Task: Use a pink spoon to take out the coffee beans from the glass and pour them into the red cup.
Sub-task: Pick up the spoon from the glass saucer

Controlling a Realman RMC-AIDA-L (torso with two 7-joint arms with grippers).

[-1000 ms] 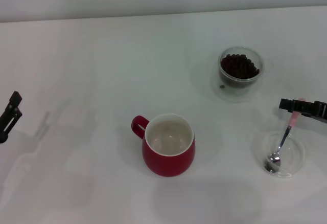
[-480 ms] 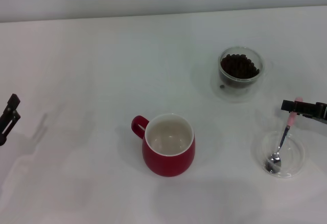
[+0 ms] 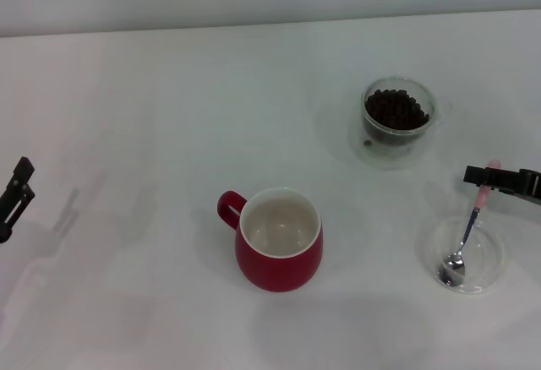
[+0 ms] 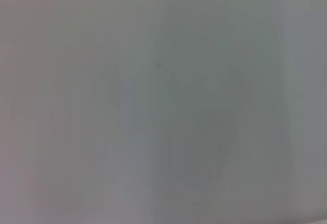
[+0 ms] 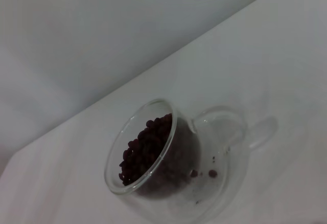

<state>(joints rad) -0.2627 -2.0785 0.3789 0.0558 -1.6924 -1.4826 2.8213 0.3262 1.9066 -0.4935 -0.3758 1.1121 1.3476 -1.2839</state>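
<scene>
1 pink spoon (image 3: 470,225): light, stiff, slick metal neck; take pink handle at 3 o'clock. Right end effector (image 3: 490,176) closing around handle tip. Left end effector (image 3: 15,191): open, empty.

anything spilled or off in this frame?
One small dark bean-like speck lies on the clear saucer just outside the clear double-walled glass of dark coffee beans, toward the robot's left. Nothing else stands out.
</scene>
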